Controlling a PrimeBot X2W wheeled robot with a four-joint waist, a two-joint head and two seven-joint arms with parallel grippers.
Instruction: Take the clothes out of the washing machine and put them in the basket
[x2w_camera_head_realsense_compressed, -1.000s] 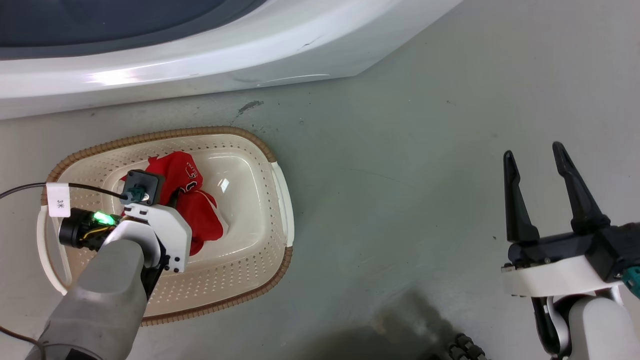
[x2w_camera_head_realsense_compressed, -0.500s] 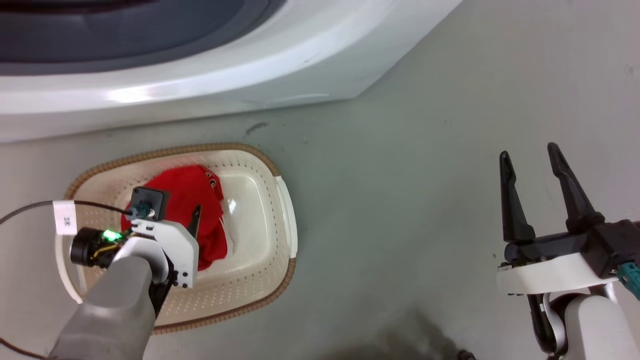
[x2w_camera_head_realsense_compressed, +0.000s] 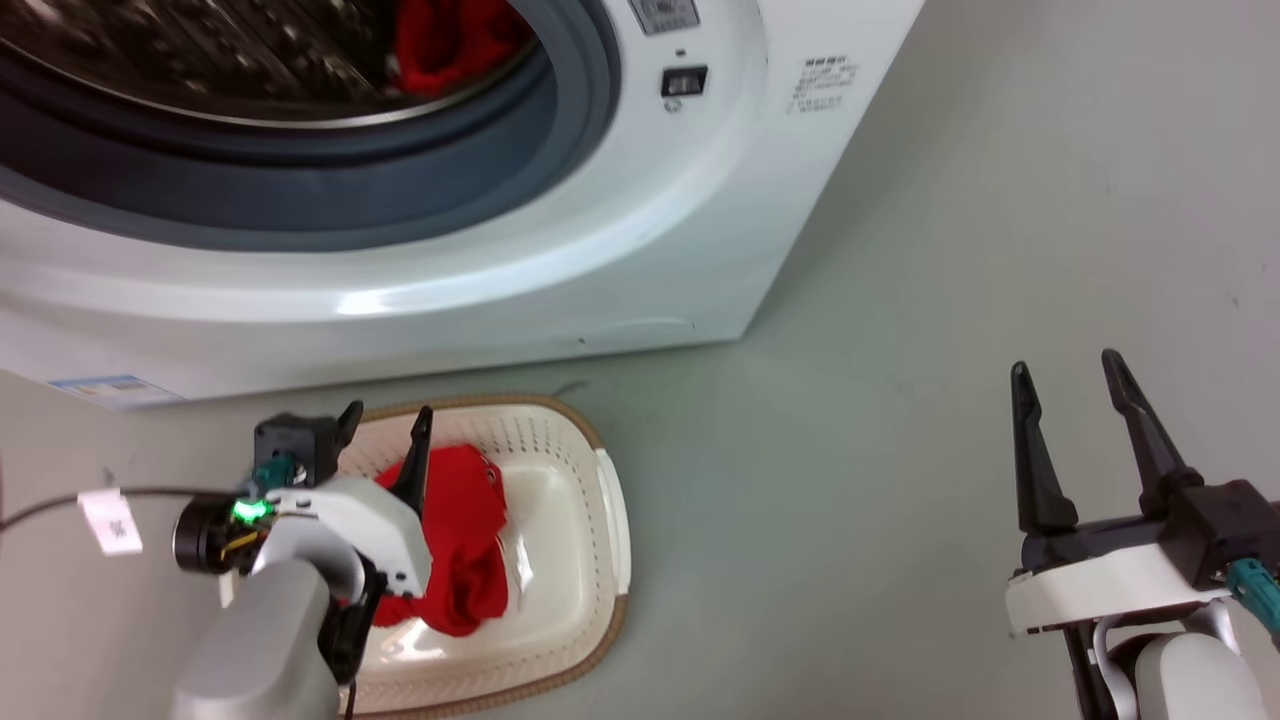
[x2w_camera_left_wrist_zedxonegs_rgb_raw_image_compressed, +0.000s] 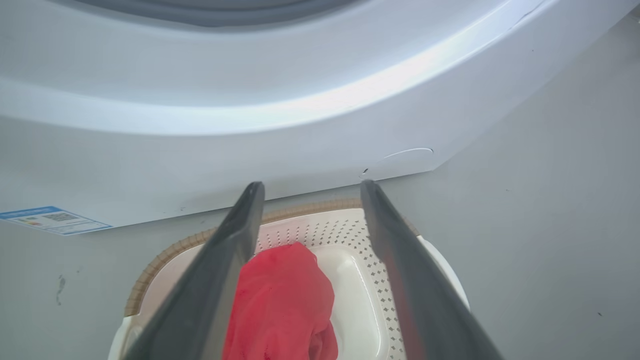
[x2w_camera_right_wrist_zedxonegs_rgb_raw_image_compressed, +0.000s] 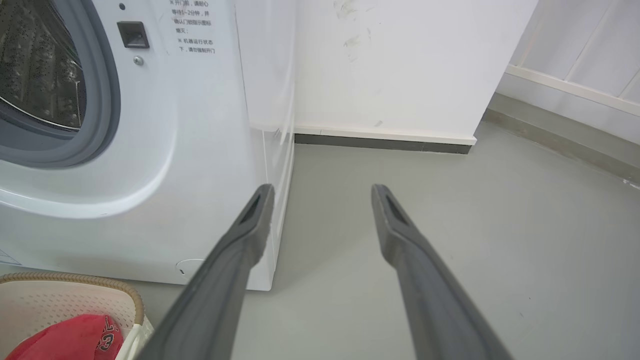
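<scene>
- Fingers (x2w_camera_head_realsense_compressed: 418, 455) of the left gripper (x2w_camera_head_realsense_compressed: 388, 415) stand spread with nothing between them. They hang over the far-left part of the basket, tips towards the machine. We count two grippers in all.
- Basket (x2w_camera_head_realsense_compressed: 548, 445): we count one, cream with a brown rim, on the floor (x2w_camera_head_realsense_compressed: 900, 450) just in front of the washing machine.
- Clothes: we count two red pieces. One garment (x2w_camera_head_realsense_compressed: 465, 525) lies bunched in the basket, just right of the left gripper's fingers. In the left wrist view it sits below and between them.
- Washing machine (x2w_camera_head_realsense_compressed: 650, 250): we count one, with its porthole open. The second red piece (x2w_camera_head_realsense_compressed: 450, 40) lies inside the steel drum (x2w_camera_head_realsense_compressed: 200, 60), behind the grey seal (x2w_camera_head_realsense_compressed: 400, 190).
- Right gripper (x2w_camera_head_realsense_compressed: 1064, 365) hangs over bare floor, well apart from the basket, its jaws spread and empty.
- Change since a second ago: the head camera has tilted up, so the drum and the piece inside it now show. The left gripper pointed down into the basket at the garment then, and its fingers now stand clear of the cloth. The right gripper looks unchanged.
</scene>
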